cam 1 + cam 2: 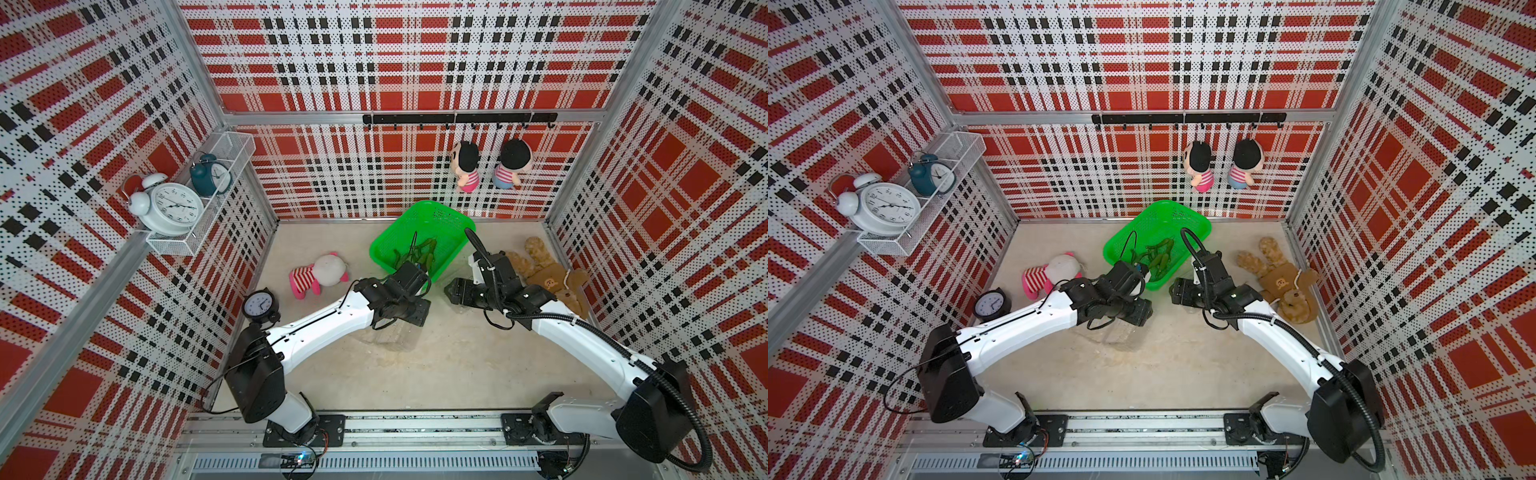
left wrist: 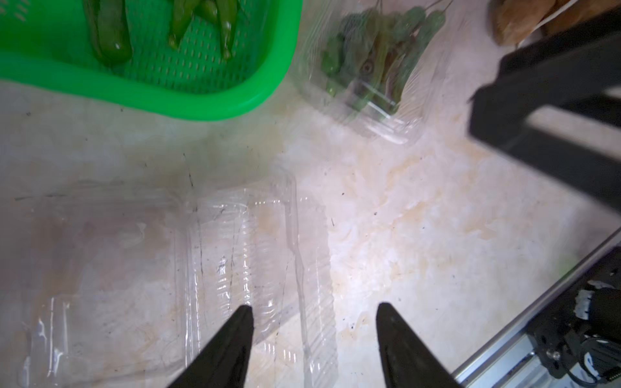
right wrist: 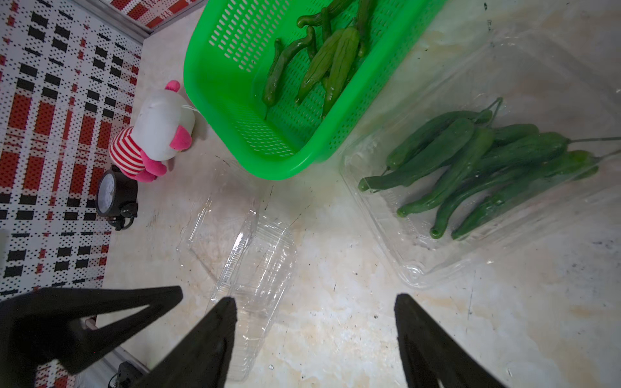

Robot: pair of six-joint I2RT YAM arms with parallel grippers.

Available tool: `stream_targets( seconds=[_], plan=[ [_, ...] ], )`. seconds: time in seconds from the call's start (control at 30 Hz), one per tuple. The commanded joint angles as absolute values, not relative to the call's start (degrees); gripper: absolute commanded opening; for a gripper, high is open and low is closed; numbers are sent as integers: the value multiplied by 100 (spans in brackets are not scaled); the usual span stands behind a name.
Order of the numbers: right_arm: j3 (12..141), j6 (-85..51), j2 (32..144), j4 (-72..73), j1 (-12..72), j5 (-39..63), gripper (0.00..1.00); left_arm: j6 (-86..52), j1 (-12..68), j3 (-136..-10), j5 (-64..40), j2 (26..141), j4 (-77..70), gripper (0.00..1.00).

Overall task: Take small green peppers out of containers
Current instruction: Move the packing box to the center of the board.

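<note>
Two clear clamshell containers lie open on the table. The empty container (image 2: 235, 252) is under my left gripper (image 2: 315, 305), which is open with nothing between its fingers; it shows faintly in a top view (image 1: 395, 338). The other container (image 3: 420, 268) holds several small green peppers (image 3: 470, 174) and lies beside the green basket (image 3: 235, 134). More peppers (image 3: 322, 63) lie in that basket. My right gripper (image 3: 316, 302) is open and empty, above bare table between the two containers. In a top view the left gripper (image 1: 409, 316) and right gripper (image 1: 451, 291) face each other in front of the basket (image 1: 386, 245).
A pink-and-white plush (image 1: 320, 274) and a black clock (image 1: 259, 305) sit left of the basket. A brown plush (image 1: 548, 274) lies at the right wall, behind the right arm. Two dolls (image 1: 467, 170) hang on the back wall. A shelf with clocks (image 1: 174, 212) is on the left wall.
</note>
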State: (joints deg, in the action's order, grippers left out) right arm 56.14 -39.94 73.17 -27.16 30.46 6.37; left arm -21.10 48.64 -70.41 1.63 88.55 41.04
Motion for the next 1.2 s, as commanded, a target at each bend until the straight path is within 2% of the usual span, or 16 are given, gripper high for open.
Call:
stream_targets(
  seconds=[0.0,0.2,0.33,0.5,0.57,0.67,0.7,0.73,0.9,1.17],
  plan=[
    [5506,-4434,7265,-2577,3027,665,77,-2136,4835,-6640,63,8667,3937,57],
    [5510,-4768,7476,-2733,3025,738,77,-2067,4640,-5680,-155,8326,3512,54],
    [5726,-4684,7602,-2999,2947,650,78,-2083,4378,-5167,-71,8051,3442,48],
    [6047,-4226,7924,-3215,2332,909,78,-2403,3977,-5015,8,7849,3444,45],
    [6215,-4013,8066,-3239,1970,1097,78,-2442,3909,-5058,106,7876,3491,51],
    [6598,-3666,8343,-3287,1461,1386,78,-2500,3897,-5237,237,8029,3609,81],
    [6732,-3531,8452,-3287,1319,1467,78,-2518,3914,-5361,308,8090,3644,94],
    [6832,-3420,8571,-3272,1196,1528,78,-2530,3948,-5470,396,8138,3684,99],
    [7304,-2877,9449,-3075,832,1725,78,-2567,4141,-6313,677,8397,3972,98],
    [8051,-2472,10544,-2814,765,1534,78,-1987,4223,-7416,569,8933,4063,98]
  ],
)
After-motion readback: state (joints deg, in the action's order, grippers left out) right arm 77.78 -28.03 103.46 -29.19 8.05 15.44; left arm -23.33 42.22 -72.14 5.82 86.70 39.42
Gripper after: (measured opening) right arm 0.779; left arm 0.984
